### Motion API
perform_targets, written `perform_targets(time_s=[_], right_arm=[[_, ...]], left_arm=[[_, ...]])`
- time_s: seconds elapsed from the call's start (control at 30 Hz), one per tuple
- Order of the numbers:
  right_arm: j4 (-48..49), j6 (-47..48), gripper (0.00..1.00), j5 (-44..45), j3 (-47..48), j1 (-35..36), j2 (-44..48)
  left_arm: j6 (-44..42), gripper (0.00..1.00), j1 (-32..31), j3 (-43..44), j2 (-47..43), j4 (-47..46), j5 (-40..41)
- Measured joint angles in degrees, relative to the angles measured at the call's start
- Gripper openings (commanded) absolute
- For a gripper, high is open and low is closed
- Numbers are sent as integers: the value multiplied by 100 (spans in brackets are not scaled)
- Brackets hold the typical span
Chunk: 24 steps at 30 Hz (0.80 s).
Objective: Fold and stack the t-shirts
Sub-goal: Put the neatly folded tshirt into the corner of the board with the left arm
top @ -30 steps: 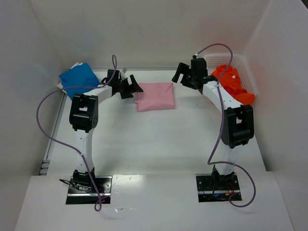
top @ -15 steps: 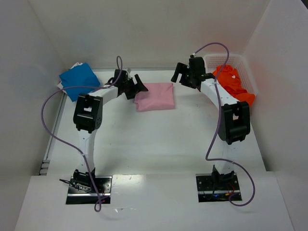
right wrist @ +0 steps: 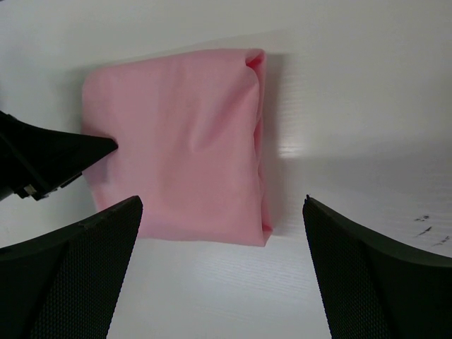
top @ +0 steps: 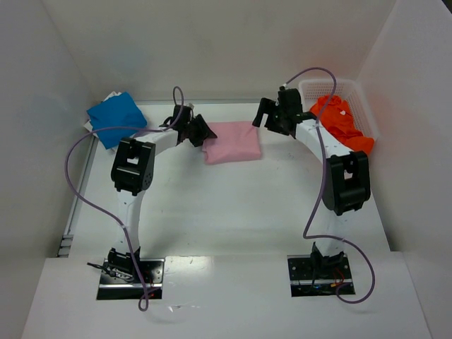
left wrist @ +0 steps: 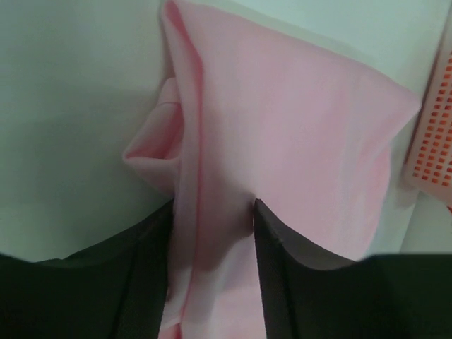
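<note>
The light pink t-shirt [top: 233,143] lies folded at the back middle of the table. My left gripper [top: 201,132] is at its left edge, and in the left wrist view both jaws press a bunched fold of the pink t-shirt [left wrist: 282,141] between them [left wrist: 212,212]. My right gripper [top: 267,116] hovers open by the shirt's right side, with the pink t-shirt [right wrist: 176,141] lying beyond its fingertips [right wrist: 222,201]. The blue t-shirt [top: 116,119] lies folded at the back left corner. The orange t-shirt [top: 342,127] is heaped in the basket.
A white mesh basket [top: 357,95] stands at the back right against the wall, and its side shows in the left wrist view [left wrist: 431,141]. White walls close in the table on the left, back and right. The left gripper's finger [right wrist: 56,155] shows in the right wrist view.
My left gripper has moved right onto the pink t-shirt's left edge and its jaws have closed in on the cloth, nudging the shirt slightly right. The right gripper has shifted a little.
</note>
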State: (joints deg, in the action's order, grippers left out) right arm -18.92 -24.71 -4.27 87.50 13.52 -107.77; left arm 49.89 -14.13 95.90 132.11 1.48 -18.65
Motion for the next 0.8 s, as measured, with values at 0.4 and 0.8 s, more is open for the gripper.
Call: perform_targets(time_s=[0.4, 0.8], right_arm=[[35, 17, 100, 57, -501, -24, 603], [83, 7, 100, 63, -1023, -83, 1182]], left_arm=[[-15, 0, -107, -92, 61, -17, 153], [-802, 0, 254, 929, 57, 962, 828]])
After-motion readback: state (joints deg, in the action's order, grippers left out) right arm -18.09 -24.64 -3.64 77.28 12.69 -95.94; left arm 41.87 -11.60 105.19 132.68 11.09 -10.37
